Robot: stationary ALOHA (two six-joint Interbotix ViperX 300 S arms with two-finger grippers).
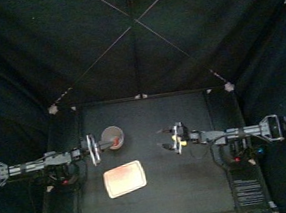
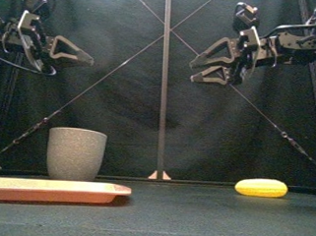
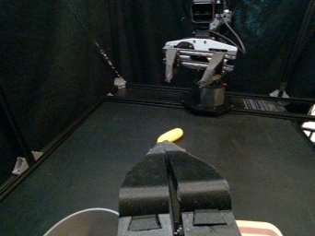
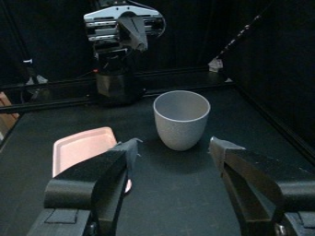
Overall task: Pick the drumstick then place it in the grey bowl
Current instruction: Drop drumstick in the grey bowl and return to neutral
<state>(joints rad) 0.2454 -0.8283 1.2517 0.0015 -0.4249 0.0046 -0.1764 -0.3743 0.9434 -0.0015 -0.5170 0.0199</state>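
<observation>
A yellow oblong toy [image 2: 260, 187] lies on the black table at the front view's right, and the left wrist view shows this toy [image 3: 170, 135] beyond my left jaws. The tall grey speckled cup [image 2: 77, 153] stands upright at the left, behind the flat pink tray [image 2: 52, 189]. My left gripper [image 3: 174, 150] hangs high above the cup, shut on nothing. My right gripper [image 4: 172, 143] hovers high over the table's right half, open and holding nothing. In the right wrist view the cup [image 4: 181, 118] stands ahead, between the jaws.
The top view has the pink tray [image 1: 125, 179] near the table's front left and the cup [image 1: 112, 135] just behind it. Both arms reach in at mid-table height, left gripper [image 1: 95, 146] and right gripper [image 1: 174, 139] facing each other.
</observation>
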